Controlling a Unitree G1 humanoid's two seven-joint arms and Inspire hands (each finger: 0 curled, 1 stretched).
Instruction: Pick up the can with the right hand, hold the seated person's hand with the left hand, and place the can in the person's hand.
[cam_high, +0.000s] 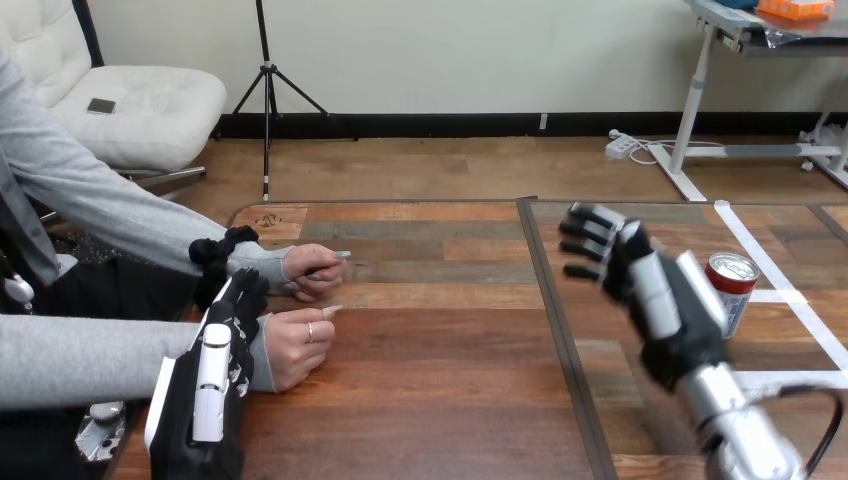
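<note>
Your right hand (655, 300), fingers spread and empty, hovers just left of the upright red-and-white metal can (731, 290) at the wooden table's (450, 400) right side. Your left hand (205, 390) lies beside the person's near hand (295, 345); it is open.

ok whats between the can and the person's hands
Head view: from the person's hands, bare table crossed by a dark seam, then the open right hand, which stands just left of the can.

Red-and-white can (731, 290); brown plank-patterned table (440, 340); white tape (742, 235)
</note>
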